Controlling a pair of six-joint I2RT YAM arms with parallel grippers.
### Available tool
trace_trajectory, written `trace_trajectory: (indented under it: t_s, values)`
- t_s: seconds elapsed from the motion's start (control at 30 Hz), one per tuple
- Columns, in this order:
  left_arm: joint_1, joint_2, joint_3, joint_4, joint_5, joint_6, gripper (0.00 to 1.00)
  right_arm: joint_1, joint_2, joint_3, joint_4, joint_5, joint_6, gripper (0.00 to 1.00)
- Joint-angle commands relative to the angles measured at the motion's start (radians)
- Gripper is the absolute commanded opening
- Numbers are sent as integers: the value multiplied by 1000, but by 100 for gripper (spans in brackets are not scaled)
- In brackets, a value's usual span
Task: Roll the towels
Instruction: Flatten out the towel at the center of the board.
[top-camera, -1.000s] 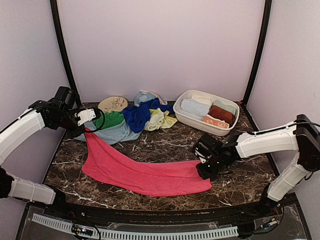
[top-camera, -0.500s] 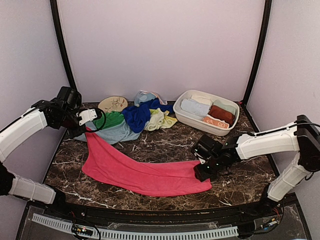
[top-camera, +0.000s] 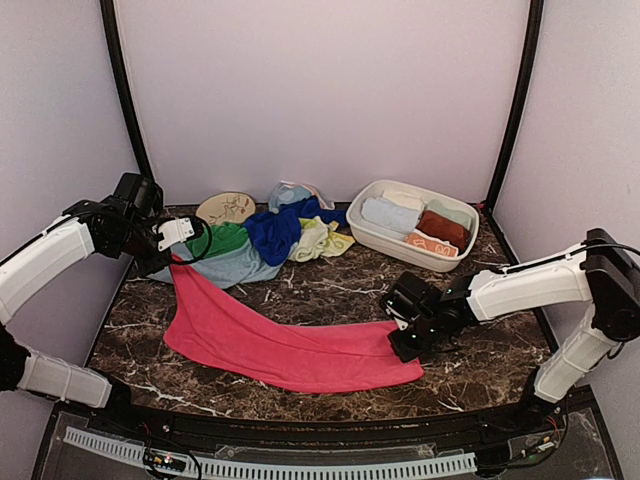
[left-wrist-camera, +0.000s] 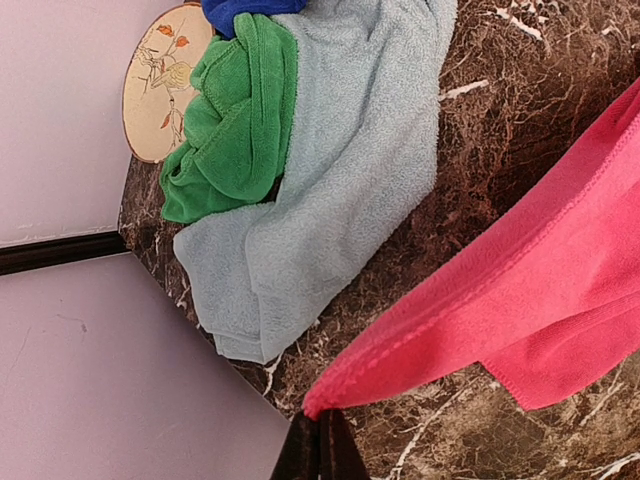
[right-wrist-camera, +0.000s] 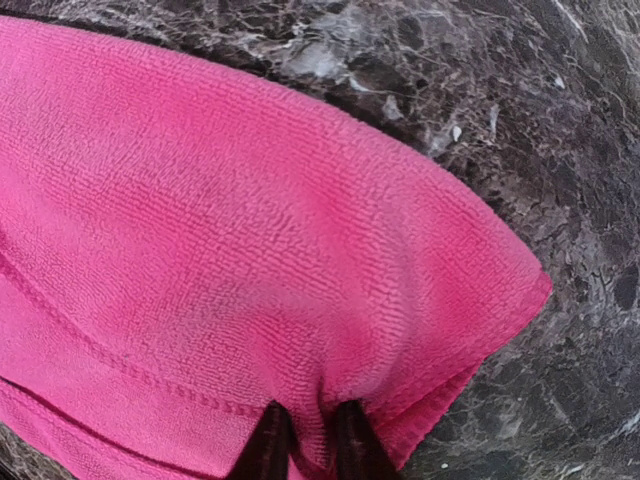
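The dark marbled table (top-camera: 330, 285) carries a pink-red towel (top-camera: 280, 345) that stretches from the left gripper (left-wrist-camera: 322, 452) across to the right gripper (right-wrist-camera: 308, 430). Just beyond the left gripper lies a heap of a pale blue towel (top-camera: 232, 265), a green towel (top-camera: 222, 238), a royal blue towel (top-camera: 275, 230) and a lime-yellow towel (top-camera: 318, 240). A round tan disc (top-camera: 226, 207) lies behind the heap. Well beyond the right gripper stands a white basin (top-camera: 390, 245).

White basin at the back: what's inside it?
Rolled towels fill the basin: pale blue, cream, pale green, rust-brown and an orange patterned one. They cover its bottom, so anything underneath is hidden.
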Motion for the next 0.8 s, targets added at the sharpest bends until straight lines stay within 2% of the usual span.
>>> trace_trajectory:
  t_s: [0.0, 0.1, 0.43, 0.77]
  values:
    - [8, 2, -4, 16, -9, 6, 0, -4, -13, -3, -4, 11, 2, 9]
    - [8, 4, -7, 16, -9, 4, 0, -8, -28, 12, -25, 18, -1, 0]
    - [12, -1, 12, 23, -25, 6, 0, -21, -91, 126, -172, 50, -29, 0]
    - [22, -44, 33, 37, -62, 19, 0, -125, -199, 131, -242, 42, -54, 0]
